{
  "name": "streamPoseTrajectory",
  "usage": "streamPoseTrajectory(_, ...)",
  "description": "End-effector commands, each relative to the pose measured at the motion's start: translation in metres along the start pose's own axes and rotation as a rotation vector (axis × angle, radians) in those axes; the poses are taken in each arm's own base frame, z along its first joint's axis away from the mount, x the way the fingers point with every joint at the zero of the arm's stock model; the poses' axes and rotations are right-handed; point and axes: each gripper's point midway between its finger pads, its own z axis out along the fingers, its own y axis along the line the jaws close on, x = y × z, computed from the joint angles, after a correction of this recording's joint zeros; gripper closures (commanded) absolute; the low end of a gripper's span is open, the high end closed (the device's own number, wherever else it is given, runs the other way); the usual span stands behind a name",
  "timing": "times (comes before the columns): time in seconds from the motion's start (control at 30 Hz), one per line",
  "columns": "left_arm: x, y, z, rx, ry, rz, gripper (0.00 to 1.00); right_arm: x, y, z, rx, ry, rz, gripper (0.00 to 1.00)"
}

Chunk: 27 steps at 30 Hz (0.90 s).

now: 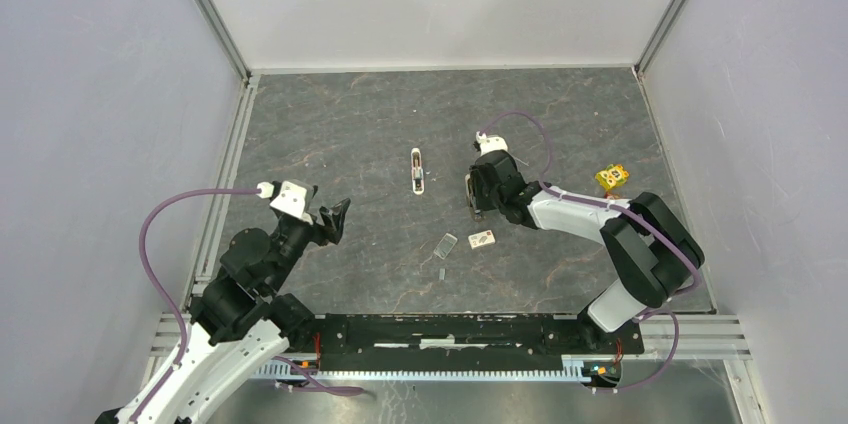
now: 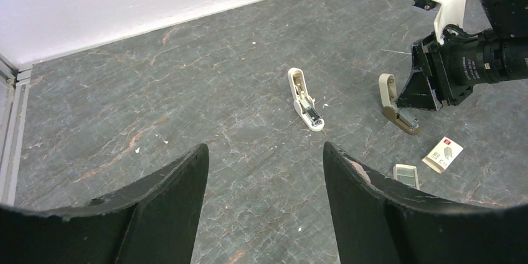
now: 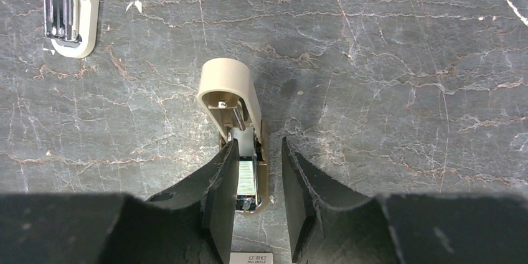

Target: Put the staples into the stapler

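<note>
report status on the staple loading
Left gripper open, hovering clear. Right gripper part open, straddling opened beige plastic stapler; silvery staple strip seems seated in its tray. Nothing blocking; second white stapler lies apart.

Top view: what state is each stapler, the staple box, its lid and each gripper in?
Beige stapler: top hinged up, staples in its channel.
White stapler: open, apart from both grippers.
Staple box: lid off.
Clear lid: lying beside the box.
Left gripper: open, empty.
Right gripper: jaws slightly apart, astride the beige stapler.
</note>
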Motion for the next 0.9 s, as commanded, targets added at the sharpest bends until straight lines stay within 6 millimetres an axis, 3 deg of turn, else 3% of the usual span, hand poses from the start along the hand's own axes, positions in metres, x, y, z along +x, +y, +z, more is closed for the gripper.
streamPoseTrajectory(0.0, -0.006, 0.004, 0.003, -0.01, -0.02, 0.07, 0.25, -0.01, 0.002, 0.002, -0.007, -0.04, 0.011, 0.63)
streamPoseTrajectory(0.67, -0.005, 0.004, 0.004, -0.011, -0.013, 0.071, 0.25, -0.001, 0.0, -0.003, -0.017, -0.028, 0.01, 0.65)
streamPoseTrajectory(0.87, -0.004, -0.003, 0.01, 0.0, 0.006, -0.004, 0.24, -0.019, 0.011, -0.015, -0.076, -0.058, -0.014, 0.63)
